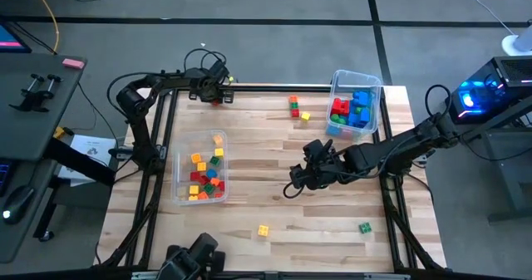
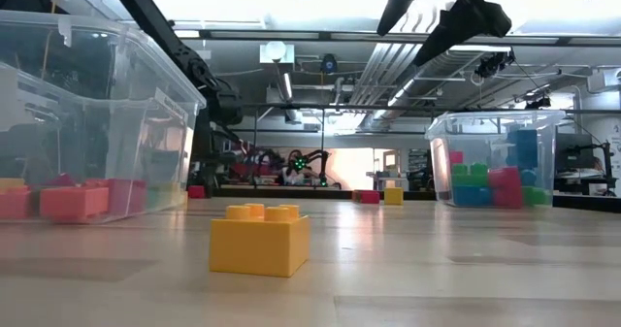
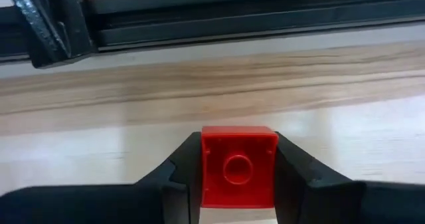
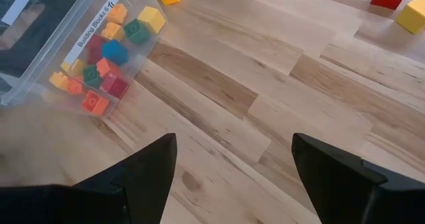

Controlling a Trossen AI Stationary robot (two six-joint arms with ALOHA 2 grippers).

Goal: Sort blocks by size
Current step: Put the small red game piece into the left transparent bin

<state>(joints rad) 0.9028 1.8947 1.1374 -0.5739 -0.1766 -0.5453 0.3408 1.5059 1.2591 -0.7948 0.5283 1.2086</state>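
My left gripper [image 1: 216,97] is at the table's far left edge, shut on a small red block [image 3: 238,167] with one stud on top. My right gripper [image 1: 301,179] hangs open above the middle of the table, nothing between its fingers [image 4: 232,177]. A clear bin [image 1: 199,179] on the left holds several small cubes. Another clear bin [image 1: 356,105] at the far right holds larger red, blue and green bricks. Loose blocks rest on the wood: red [image 1: 293,108] and yellow [image 1: 305,115] at the far side, yellow [image 1: 263,229] and green [image 1: 364,227] near the front. My left gripper pinches the small red block between its two fingers, one on each of two opposite side faces [image 3: 207,177]. The fingers come from above, pointing steeply down. The block sits upright with its stud up, low over the wood; whether it is lifted I cannot tell.
A black frame rail [image 3: 252,14] runs along the far table edge just beyond the held block. In the low view a yellow brick [image 2: 260,240] stands on the near part of the table. Bare wood lies between the two bins.
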